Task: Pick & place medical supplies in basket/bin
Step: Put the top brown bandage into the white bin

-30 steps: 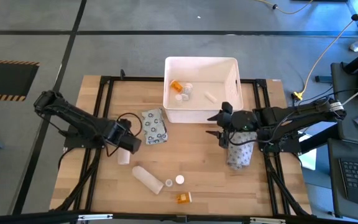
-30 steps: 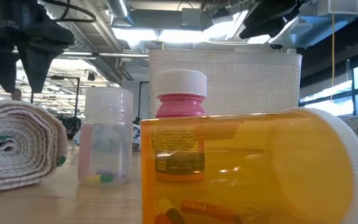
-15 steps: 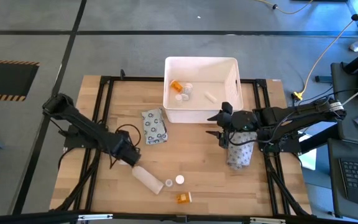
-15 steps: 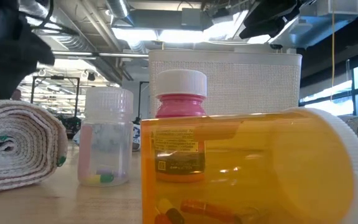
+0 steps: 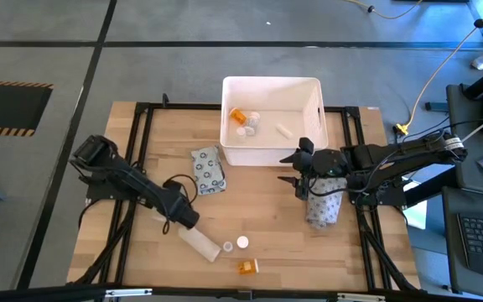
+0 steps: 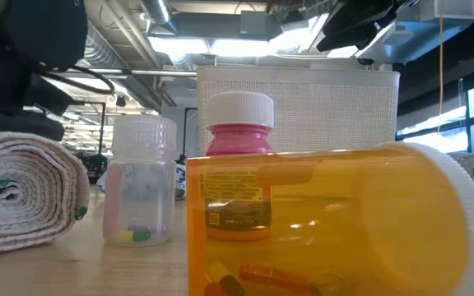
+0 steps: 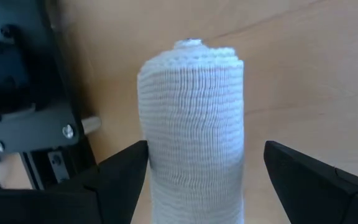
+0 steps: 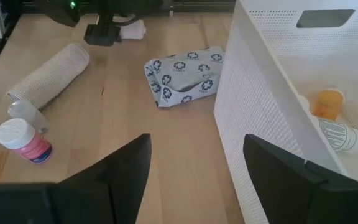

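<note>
Closest to the front edge of the table lies an orange pill bottle on its side, and a pink bottle with a white cap stands just behind it. Next comes the long gauze roll, lying flat. Its long side runs slantwise across the table, one end toward the left arm, the other toward the pink bottle. The left gripper has moved from farther back on the left down to that near end. Its fingers are wide open, one on each side of the roll, holding nothing yet. It looks ready to squeeze and lift. Farther back lies the grey packet, then the white bin with a few bottles inside. The right gripper waits beside the bin, open and empty.
</note>
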